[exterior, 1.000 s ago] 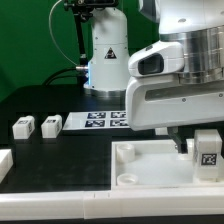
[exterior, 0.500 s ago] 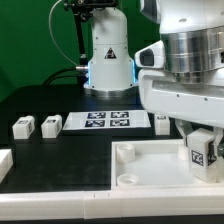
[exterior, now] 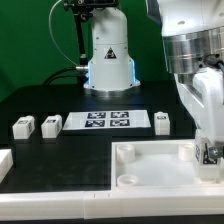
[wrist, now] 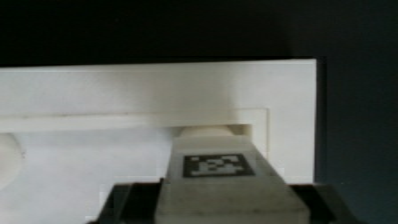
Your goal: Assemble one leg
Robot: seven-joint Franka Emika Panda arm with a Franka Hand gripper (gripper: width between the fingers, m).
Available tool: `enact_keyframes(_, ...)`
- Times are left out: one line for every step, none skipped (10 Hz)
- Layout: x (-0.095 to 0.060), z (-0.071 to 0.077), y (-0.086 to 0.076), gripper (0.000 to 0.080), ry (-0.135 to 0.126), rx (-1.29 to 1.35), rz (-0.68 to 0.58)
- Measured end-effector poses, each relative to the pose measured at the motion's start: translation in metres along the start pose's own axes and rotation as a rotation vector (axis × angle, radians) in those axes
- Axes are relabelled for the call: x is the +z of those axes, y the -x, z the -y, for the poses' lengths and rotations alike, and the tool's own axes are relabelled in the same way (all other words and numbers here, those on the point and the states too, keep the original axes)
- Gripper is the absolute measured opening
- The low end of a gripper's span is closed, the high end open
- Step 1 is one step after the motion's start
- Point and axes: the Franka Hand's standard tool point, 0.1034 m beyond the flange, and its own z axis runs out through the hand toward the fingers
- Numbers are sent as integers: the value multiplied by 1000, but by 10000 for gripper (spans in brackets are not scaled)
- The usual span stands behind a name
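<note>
One leg (exterior: pixel 210 153), partly hidden by the arm (exterior: pixel 195 60), is clamped in the gripper (wrist: pixel 217 202) at a corner of the tray (exterior: pixel 160 165). Three other legs (exterior: pixel 50 125) and the marker board (exterior: pixel 105 120) lie beyond the tray.

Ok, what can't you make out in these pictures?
Wrist view: the leg hides what lies under it; the picture edge cuts off the fingers of the end effector.
Exterior view: the arm covers the upper part of the leg; that view's right edge cuts off the tray.
</note>
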Motion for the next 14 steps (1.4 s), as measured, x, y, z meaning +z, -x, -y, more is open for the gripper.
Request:
enact_keyframes(0,0,0,294,0,-35,0)
enact_keyframes(0,0,0,294,1,-116,-1)
enact_keyframes(0,-1,1,475,5,-292,-8)
enact_keyframes(-1,-1,0,600,13,-512,-23)
enact_keyframes(-1,1,0,600,8,-601,-24)
enact_keyframes(-1,0,-1,639,10,-708,-24)
enact_keyframes(-1,0,-1,648,11,-807,-25)
enact_keyframes(-1,1,-2,648,14,-926,-25)
enact_keyframes(-1,0,-3,648,33,-1126,-43)
enact_keyframes(-3,4,-5,649,30,-1333,-60)
enact_keyframes(-3,7,-8,649,13,-1401,-73)
enact_keyframes(-2,6,-7,649,13,-1372,-71)
enact_keyframes(-2,6,-7,499,13,-1372,-71)
enact_keyframes(-2,5,-7,499,8,-1321,-67)
